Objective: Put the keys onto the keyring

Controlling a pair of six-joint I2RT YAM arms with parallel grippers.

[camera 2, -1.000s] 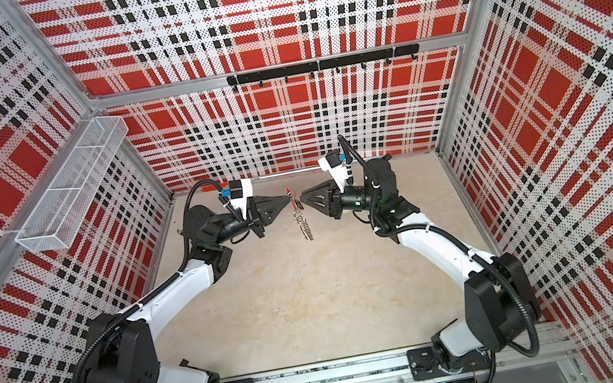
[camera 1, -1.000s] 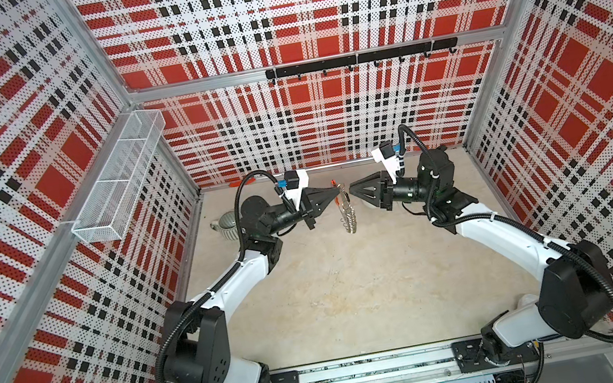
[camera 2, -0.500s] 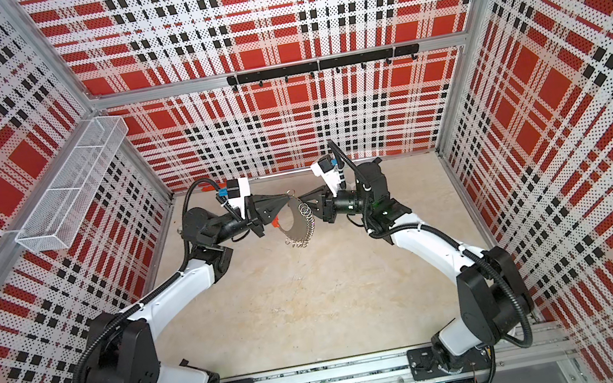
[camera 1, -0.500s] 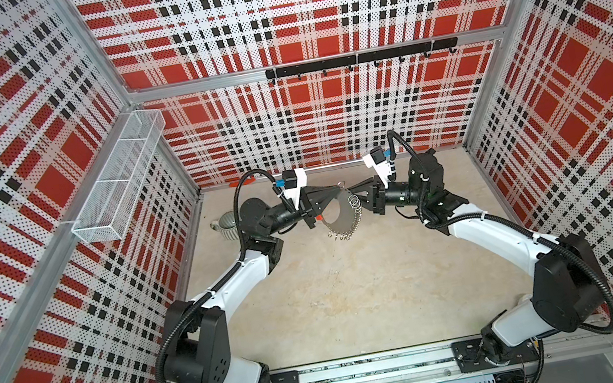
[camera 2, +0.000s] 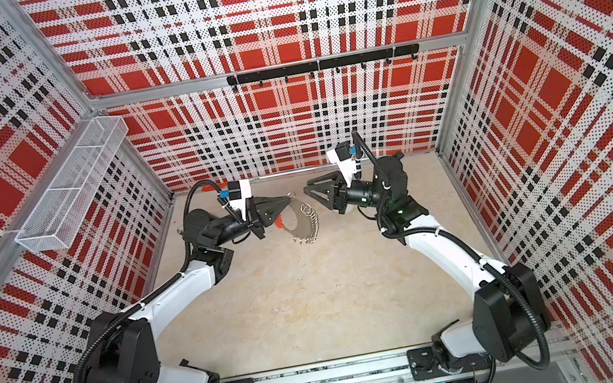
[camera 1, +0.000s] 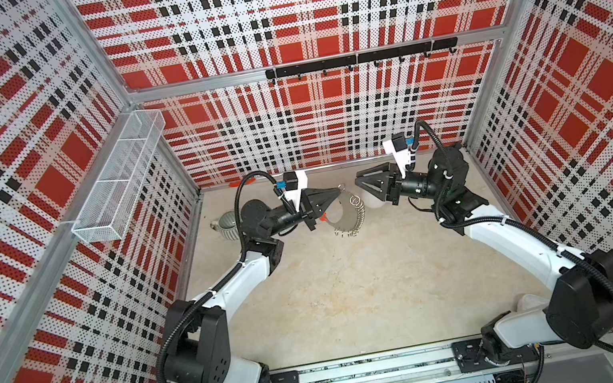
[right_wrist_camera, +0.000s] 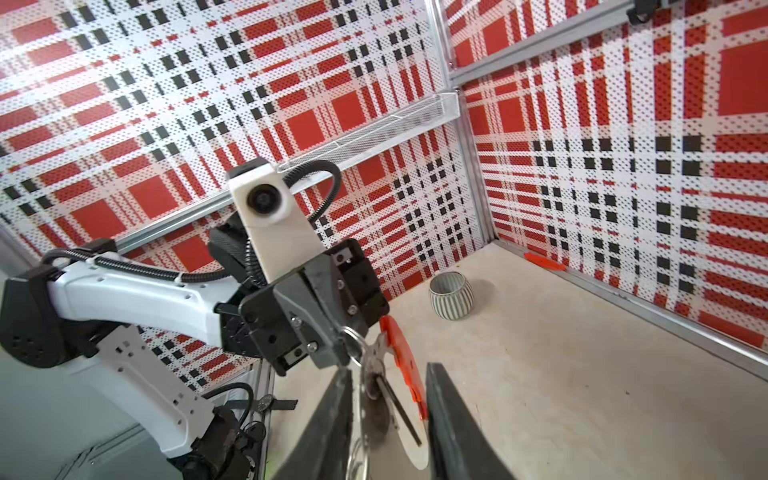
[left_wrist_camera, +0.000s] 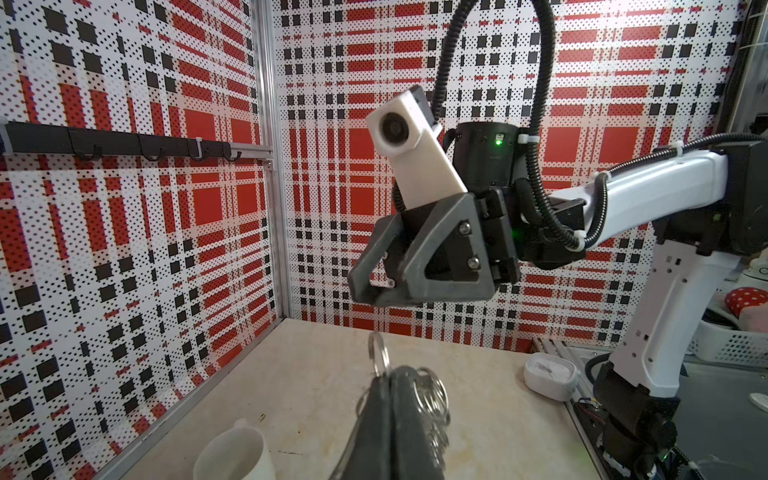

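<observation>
In mid-air | left gripper [camera 1: 339,193] pinches keyring [camera 1: 340,217] | right gripper [camera 1: 362,186] spread, near it

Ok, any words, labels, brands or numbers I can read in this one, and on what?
No text can be read in any view.
keyring: no lettering shows.
white case: faint marks on its lid, too blurred to read.
</observation>
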